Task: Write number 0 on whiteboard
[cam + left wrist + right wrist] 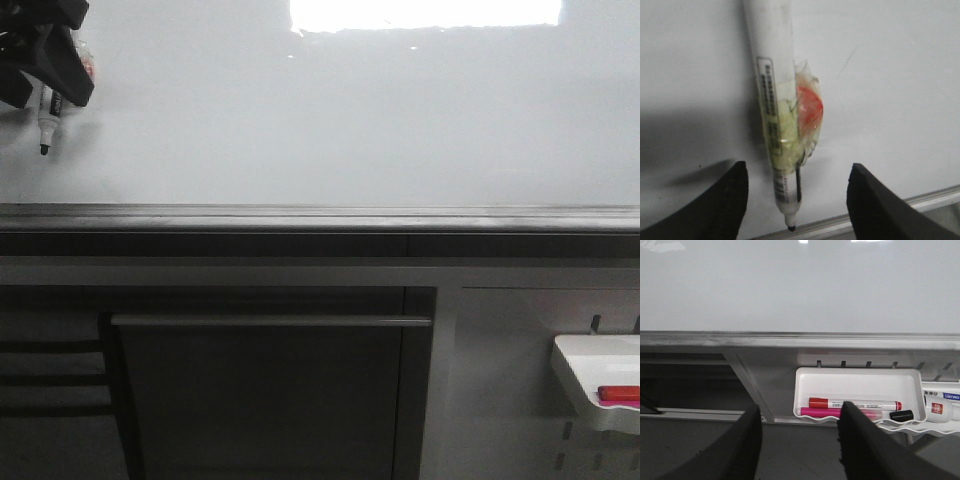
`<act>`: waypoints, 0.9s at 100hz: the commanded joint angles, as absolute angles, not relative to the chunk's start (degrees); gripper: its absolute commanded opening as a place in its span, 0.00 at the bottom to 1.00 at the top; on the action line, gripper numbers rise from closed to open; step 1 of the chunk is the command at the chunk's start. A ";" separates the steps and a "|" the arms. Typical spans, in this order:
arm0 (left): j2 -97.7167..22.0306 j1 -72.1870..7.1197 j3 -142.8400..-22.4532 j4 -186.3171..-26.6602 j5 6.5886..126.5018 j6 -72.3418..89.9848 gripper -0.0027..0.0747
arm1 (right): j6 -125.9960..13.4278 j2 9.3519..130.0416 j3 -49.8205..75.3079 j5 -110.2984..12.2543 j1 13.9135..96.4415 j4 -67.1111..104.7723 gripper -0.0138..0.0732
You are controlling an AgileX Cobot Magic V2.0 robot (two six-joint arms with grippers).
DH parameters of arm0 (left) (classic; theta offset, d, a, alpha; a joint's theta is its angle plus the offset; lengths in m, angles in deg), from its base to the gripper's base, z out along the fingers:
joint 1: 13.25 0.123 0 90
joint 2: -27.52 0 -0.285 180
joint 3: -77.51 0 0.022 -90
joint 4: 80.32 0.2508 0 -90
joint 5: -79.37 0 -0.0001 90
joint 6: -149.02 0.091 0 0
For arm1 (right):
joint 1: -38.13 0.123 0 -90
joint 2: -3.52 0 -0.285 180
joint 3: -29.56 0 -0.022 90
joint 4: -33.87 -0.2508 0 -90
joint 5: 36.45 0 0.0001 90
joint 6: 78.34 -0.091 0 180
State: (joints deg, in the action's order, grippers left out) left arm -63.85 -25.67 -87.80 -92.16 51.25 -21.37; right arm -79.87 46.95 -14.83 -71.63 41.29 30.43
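Observation:
The whiteboard [350, 120] is blank; no number 0 shows on it in any view. A grey rail [320, 218] runs along its lower edge. My left gripper [50, 75] is at the board's upper left. A white marker [771, 75] with a black tip [790, 228] hangs between its fingers, wrapped in clear tape with a red and yellow patch. The jaws of the left gripper [795, 200] stand wide apart and touch neither side of the marker [45, 120]. The tip is close to the board [890, 75]. My right gripper [800, 440] is open and empty, below the board [800, 285].
A small white tray [855, 377] hangs below the rail at the right and holds a red marker [855, 403], a pink marker [820, 412] and a black cap [901, 415]. The tray [590, 350] also shows in the front view. A dark cabinet with a handle bar [270, 321] stands below.

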 commanded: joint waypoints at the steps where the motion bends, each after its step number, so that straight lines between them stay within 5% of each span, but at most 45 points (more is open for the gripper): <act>1: -63.55 -26.09 -90.48 -92.54 54.16 -21.26 0.52 | -79.45 47.36 -12.79 -67.67 41.16 30.49 0.53; 44: -65.09 -26.09 -90.95 -92.41 55.18 -21.26 0.50 | -79.45 47.36 -12.79 -67.57 41.16 30.49 0.53; 90: -65.09 -26.09 -90.95 -92.41 54.39 -21.26 0.05 | -79.45 47.36 -12.79 -67.57 41.16 30.49 0.53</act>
State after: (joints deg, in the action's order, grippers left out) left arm -66.70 -25.67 -89.01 -91.91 51.45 -21.37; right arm -79.78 46.95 -14.83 -71.63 41.29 30.43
